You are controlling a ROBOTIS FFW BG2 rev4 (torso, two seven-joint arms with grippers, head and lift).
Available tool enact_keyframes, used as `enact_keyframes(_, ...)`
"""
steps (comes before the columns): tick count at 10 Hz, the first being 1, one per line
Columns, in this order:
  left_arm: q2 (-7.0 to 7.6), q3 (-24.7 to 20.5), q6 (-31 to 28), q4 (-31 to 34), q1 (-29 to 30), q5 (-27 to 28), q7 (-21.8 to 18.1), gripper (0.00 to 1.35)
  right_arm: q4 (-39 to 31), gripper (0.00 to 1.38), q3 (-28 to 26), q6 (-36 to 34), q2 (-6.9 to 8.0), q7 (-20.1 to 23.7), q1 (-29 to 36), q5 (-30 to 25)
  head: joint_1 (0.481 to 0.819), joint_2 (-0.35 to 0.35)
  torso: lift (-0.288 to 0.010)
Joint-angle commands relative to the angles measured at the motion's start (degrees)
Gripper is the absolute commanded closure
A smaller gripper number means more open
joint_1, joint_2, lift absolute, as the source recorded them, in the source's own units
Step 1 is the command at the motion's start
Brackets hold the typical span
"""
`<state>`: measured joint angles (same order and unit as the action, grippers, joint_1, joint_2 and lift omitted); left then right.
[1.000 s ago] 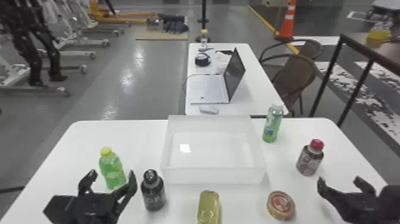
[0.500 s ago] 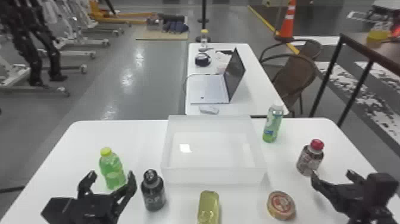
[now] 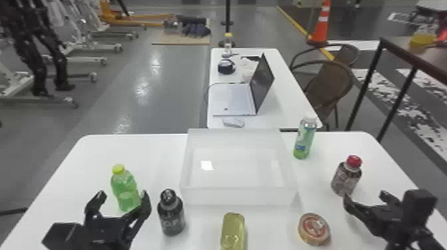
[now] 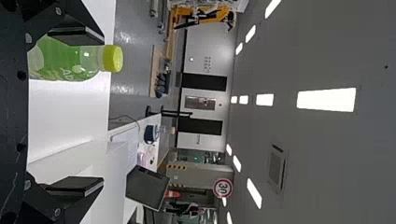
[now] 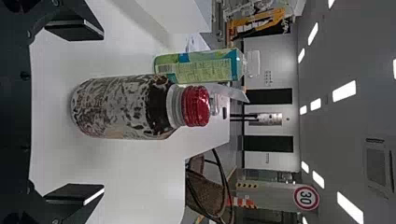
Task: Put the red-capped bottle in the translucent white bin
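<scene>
The red-capped bottle stands upright on the right side of the table. My right gripper is just on the near side of it, open. In the right wrist view, the red-capped bottle lies between and beyond the spread fingers of my right gripper, untouched. The translucent white bin sits mid-table, with nothing inside. My left gripper is parked open at the near left, by the green bottle; in the left wrist view my left gripper holds nothing.
A yellow-capped green bottle, a black bottle, a yellow-green item and a round tin line the near side. A clear-capped green bottle stands between the bin's right side and the red-capped bottle. A laptop is on the farther table.
My right gripper first moved in from the right, turning toward the red-capped bottle, and now sits slightly nearer it and lower. The left arm and the table items kept still.
</scene>
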<state>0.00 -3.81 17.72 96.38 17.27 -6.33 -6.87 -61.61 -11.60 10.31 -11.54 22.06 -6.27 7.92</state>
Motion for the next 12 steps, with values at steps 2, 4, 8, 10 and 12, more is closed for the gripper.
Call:
enact_keyframes(2, -0.15, 0.3, 0.3, -0.3, -0.2, -0.1, -0.1, 0.23, 5.8, 0.14, 0.0, 1.6, 0.38, 0.3, -5.0, -2.0, 0.549, 0.0, -0.1)
enact_keyframes(4, -0.15, 0.4, 0.5, -0.6, -0.3, -0.2, -0.2, 0.23, 8.3, 0.14, 0.0, 2.3, -0.06, 0.4, -9.2, -3.1, 0.549, 0.0, -0.1)
enact_keyframes(8, -0.15, 0.5, 0.7, -1.0, -0.6, -0.5, -0.4, 0.23, 14.1, 0.13, 0.6, 2.4, -0.23, 0.4, -14.7, -4.8, 0.549, 0.0, -0.1)
enact_keyframes(10, -0.15, 0.6, 1.1, -1.5, -0.7, -1.1, -0.7, 0.23, 17.8, 0.13, 1.1, 2.3, 0.29, 0.4, -16.6, -5.2, 0.549, 0.0, -0.1)
enact_keyframes(12, -0.15, 0.7, 1.4, -2.0, -0.9, -1.8, -0.8, 0.23, 20.7, 0.16, 1.9, 1.6, 0.21, 0.4, -18.4, -6.4, 0.549, 0.0, -0.1)
